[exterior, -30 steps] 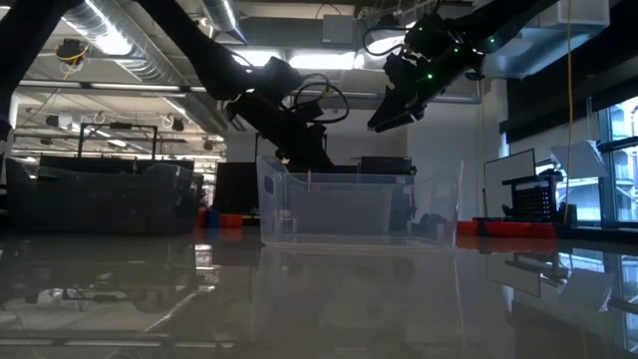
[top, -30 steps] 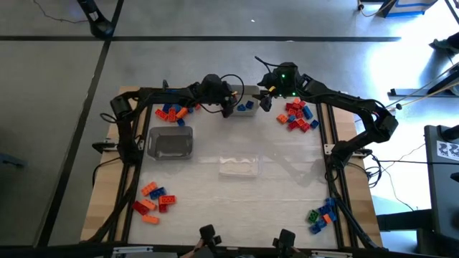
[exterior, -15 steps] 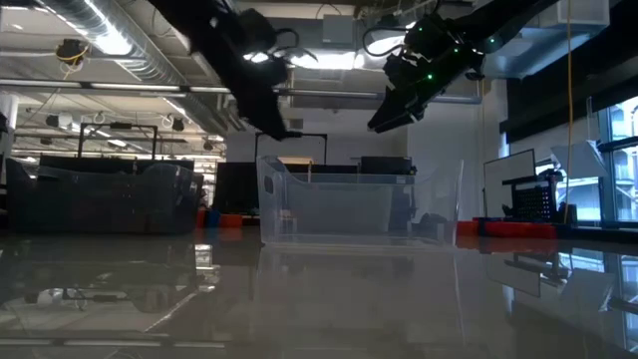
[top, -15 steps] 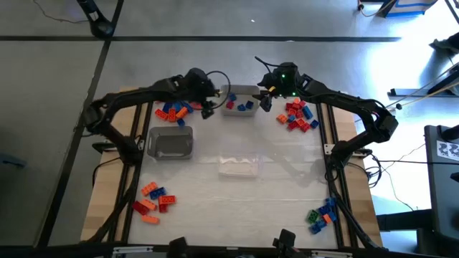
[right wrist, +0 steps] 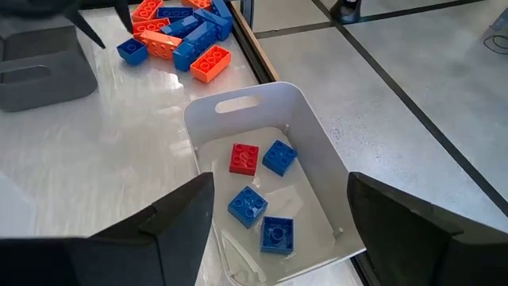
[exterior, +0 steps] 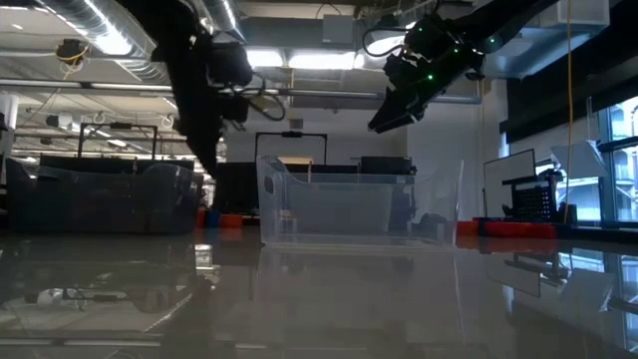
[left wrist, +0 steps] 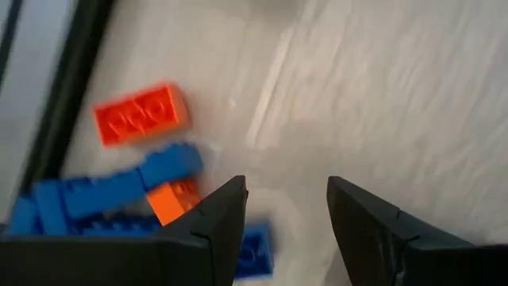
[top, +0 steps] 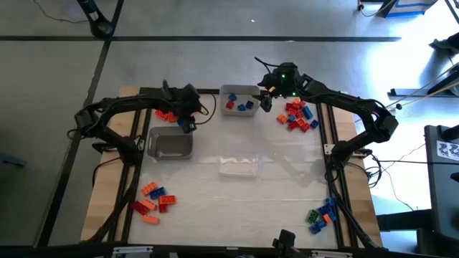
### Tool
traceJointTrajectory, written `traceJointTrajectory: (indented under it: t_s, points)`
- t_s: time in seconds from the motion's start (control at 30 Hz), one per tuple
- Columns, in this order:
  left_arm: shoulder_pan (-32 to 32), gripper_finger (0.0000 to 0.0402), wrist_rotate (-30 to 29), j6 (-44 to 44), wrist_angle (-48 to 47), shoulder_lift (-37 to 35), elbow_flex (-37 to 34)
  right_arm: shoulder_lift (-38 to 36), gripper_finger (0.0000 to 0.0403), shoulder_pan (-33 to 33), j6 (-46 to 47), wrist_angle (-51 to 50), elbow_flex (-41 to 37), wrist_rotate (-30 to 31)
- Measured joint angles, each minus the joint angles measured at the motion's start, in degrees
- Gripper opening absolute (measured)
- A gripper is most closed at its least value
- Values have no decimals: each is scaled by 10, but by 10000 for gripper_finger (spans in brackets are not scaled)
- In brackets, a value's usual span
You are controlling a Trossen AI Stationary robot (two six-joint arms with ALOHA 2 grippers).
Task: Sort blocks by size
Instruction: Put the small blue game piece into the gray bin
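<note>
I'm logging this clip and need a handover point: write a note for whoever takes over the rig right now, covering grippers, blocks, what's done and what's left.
Left gripper: open, empty, over the far-left pile of blocks.
Right gripper: open, empty, hovering beside the white tray.
Blocks: the white tray holds four small square ones, three blue and one red. The grey tray and the clear tray look empty from above. Loose piles sit far right, near left and near right.
Done: four small squares binned.
Left: all four piles remain to be sorted by size.
</note>
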Motion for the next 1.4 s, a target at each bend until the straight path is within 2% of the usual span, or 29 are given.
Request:
traceJointTrajectory:
  t_s: [0.23,0.5,0.8,0.93,1.1,1.4]
  points:
    - [-17,155,4,12,-41,0,-19,0,287,0,0,0,0,0]
    - [-31,155,7,-29,-114,0,-20,0,287,0,0,-1,0,0]
    - [-79,155,22,-78,-174,0,-20,0,287,0,0,-1,0,0]
    - [-88,155,22,-82,-145,-13,-20,0,287,0,0,-1,0,0]
    - [-64,155,18,-117,-72,-38,-20,0,287,0,0,-1,0,0]
    - [-26,155,27,-103,-49,-34,-20,0,287,0,0,-5,0,0]
